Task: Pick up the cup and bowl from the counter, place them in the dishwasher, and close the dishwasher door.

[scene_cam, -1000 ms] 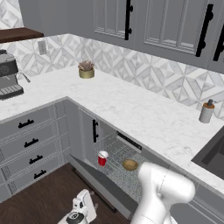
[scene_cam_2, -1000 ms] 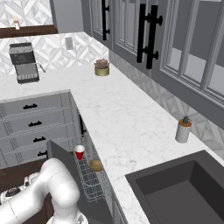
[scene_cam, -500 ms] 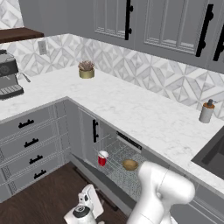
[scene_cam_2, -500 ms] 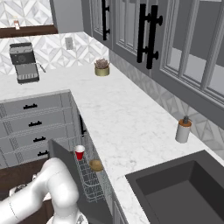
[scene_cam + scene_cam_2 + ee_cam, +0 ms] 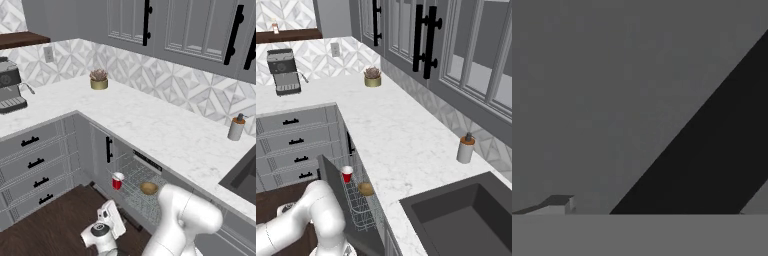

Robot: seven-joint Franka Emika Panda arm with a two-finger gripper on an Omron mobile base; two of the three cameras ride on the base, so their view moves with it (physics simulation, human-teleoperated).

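The red cup [image 5: 117, 181] stands upright in the dishwasher's wire rack [image 5: 135, 177], and the tan bowl [image 5: 148, 188] lies to its right in the same rack. Both show again from the other side, the cup [image 5: 347, 174] and the bowl [image 5: 366, 189]. The grey dishwasher door [image 5: 338, 200] slants part-way up in front of the rack. My arm bends low over the floor, with the gripper [image 5: 111, 222] down beside the door's lower side. Its fingers are hidden. A flat grey surface crossed by a dark diagonal band sits close in the hand view.
The white marble counter [image 5: 150, 125] carries a coffee machine [image 5: 10, 92], a potted plant [image 5: 99, 80] and a grey soap dispenser [image 5: 236, 127]. A dark sink [image 5: 466, 220] is at the right. Grey drawers [image 5: 35, 160] flank the dishwasher. Dark wood floor [image 5: 50, 225] lies below.
My hand has crept right and slightly up toward the dishwasher. The door's top edge stands a little higher than before. Cup and bowl have not moved.
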